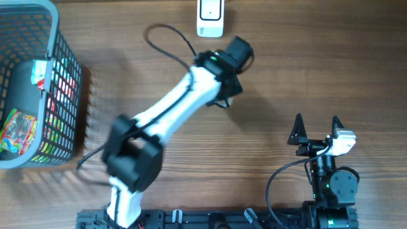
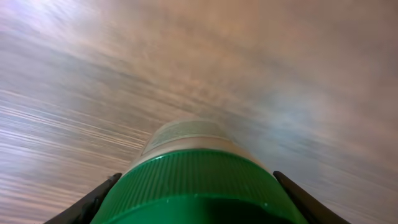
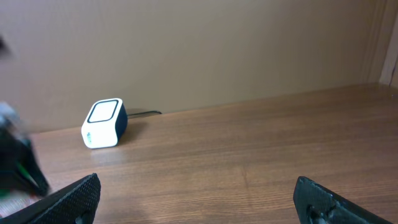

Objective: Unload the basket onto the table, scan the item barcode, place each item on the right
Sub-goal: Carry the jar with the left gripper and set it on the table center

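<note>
My left gripper (image 2: 197, 177) is shut on the item, a container with a ribbed green lid (image 2: 199, 186) and a pale body (image 2: 186, 134); the dark fingers (image 2: 93, 202) press on both sides of the lid. From overhead, the left gripper (image 1: 240, 49) hangs in front of the white barcode scanner (image 1: 210, 16) at the table's far edge, and the arm hides the item. No barcode shows. The wood behind the item is smeared with motion. My right gripper (image 1: 316, 130) stands open and empty at the near right, with the scanner (image 3: 104, 122) far off to its left.
A dark wire basket (image 1: 54, 25) at the far left holds colourful packets (image 1: 18, 130) and a grey object. The left arm's black cable (image 1: 166, 33) loops over the table beside it. A wall rises behind the table's far edge.
</note>
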